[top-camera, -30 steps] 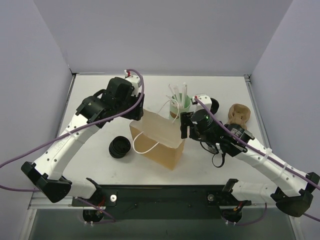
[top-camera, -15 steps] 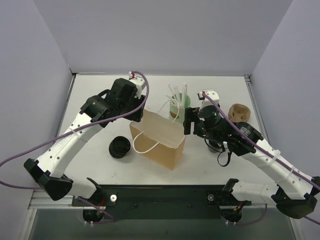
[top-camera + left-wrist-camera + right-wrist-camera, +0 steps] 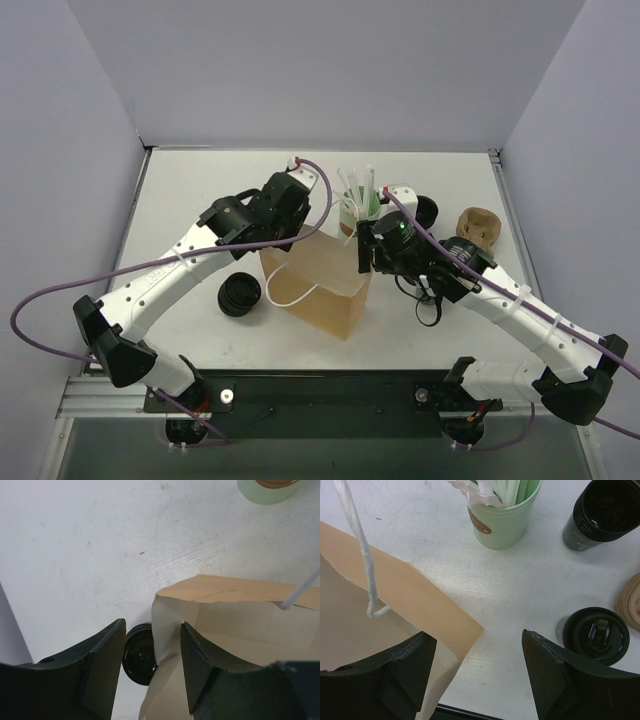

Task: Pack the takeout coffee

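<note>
The lids [image 3: 240, 293] sit in a short black stack on the white surface [image 3: 200, 190], just left of the bag [image 3: 315, 280]. The left tool [image 3: 152, 630] hangs over the bag's back left corner. Its two fingers [image 3: 100, 670] are apart, and the paper edge stands up between them with a gap showing, so it is not squeezed.

The bag is brown paper. It stands upright and open in the middle of the surface. A white handle [image 3: 290, 292] hangs down its front.

Behind the bag is a green cup [image 3: 502, 522] full of white straws [image 3: 355, 185].

The right tool [image 3: 477, 637] is at the bag's right end. Its fingers are wide apart and hold nothing.

To the right stand some open black cups [image 3: 602, 512]. The coffee [image 3: 595, 635] has its lid on. It stands on the surface to the right of the bag, near the right tool and in front of the black cups, not in the bag. A brown thing [image 3: 478, 225] lies just beside it.
</note>
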{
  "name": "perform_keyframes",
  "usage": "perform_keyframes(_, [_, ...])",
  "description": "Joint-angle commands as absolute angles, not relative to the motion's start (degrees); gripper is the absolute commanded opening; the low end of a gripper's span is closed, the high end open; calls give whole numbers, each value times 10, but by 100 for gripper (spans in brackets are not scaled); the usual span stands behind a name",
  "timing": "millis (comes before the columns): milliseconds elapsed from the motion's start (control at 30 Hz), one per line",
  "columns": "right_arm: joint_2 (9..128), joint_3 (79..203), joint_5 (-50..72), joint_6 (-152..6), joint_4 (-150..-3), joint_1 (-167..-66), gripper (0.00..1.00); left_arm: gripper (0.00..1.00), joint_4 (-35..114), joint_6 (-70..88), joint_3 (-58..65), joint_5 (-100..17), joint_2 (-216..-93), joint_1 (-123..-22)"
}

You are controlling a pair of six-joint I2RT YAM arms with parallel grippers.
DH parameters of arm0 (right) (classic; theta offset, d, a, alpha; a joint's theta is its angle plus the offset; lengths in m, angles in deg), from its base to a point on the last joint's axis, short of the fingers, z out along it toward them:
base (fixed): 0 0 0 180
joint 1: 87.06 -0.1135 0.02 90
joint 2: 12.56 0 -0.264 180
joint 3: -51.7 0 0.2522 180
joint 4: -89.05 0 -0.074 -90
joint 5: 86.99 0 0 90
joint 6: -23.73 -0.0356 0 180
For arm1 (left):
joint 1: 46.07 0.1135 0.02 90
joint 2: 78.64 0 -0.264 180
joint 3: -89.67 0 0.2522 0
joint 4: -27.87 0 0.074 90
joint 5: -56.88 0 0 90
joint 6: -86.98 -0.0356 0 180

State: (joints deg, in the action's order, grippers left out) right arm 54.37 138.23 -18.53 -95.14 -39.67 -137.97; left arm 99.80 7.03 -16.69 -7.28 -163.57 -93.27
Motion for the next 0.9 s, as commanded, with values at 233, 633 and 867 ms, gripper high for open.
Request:
perform_keyframes(233, [544,1341,-216,-958,-393,-1355,69,57,1035,48,-182,90,-1664,-948])
perform_keyframes(633, [540,1337,-210,-954,-397,-1340,68,57,1054,48,-206,105,-1673,-949])
perform_keyframes(867, [538,1338,-206,-952,-397,-1333,68,60,1075,63,-238,100,-1667,-950])
